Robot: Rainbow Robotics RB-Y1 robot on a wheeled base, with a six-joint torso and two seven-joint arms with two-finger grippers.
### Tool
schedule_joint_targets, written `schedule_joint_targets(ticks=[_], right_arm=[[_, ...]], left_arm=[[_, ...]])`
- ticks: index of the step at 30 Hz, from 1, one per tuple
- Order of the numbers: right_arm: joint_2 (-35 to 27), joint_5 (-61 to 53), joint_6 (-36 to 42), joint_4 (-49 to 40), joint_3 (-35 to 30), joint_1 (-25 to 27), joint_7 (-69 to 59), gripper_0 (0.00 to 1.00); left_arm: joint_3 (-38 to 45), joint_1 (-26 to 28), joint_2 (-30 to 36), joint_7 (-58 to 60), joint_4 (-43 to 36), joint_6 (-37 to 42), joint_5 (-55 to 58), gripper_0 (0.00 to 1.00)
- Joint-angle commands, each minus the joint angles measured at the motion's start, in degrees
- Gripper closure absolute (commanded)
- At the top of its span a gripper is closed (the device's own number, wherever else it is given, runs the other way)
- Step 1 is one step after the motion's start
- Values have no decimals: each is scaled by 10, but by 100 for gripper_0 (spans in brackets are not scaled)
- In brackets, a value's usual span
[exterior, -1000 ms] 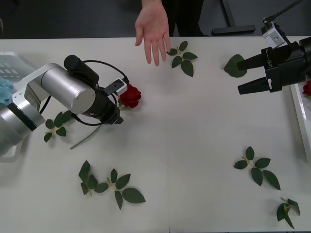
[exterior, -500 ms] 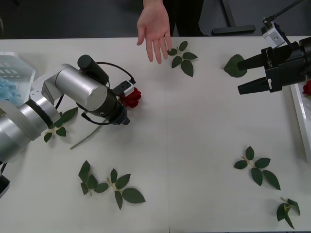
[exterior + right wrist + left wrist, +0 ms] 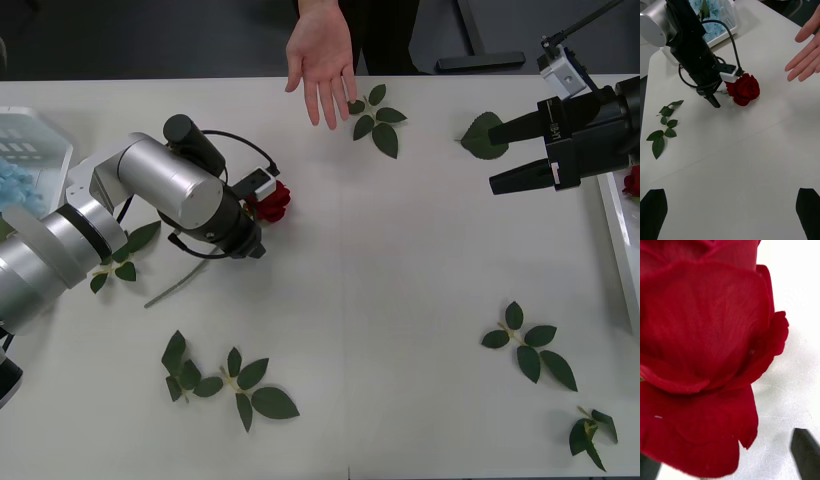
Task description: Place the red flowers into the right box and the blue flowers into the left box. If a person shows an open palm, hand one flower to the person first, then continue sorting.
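Red rose (image 3: 273, 200) right beside the left gripper (image 3: 250, 245).

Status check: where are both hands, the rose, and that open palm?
Left hand down at the red rose, grip not visible. Right hand open, hovering by the right box. Open palm waiting at far edge, path clear.

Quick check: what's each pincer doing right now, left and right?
Left pincer: down at the red rose on the table; open or shut cannot be told.
Right pincer: open, empty, hovering near the right box.
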Motion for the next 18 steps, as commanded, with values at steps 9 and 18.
schedule_joint_targets(ticks=[9,18], right_arm=[[-8,-3,-1,-5,-10,0,7,0],[-8,-3,-1,-5,-10,0,7,0]], left_arm=[[-6,-29,-10,27,6,-1,11,84],[-6,-29,-10,27,6,-2,6,100]])
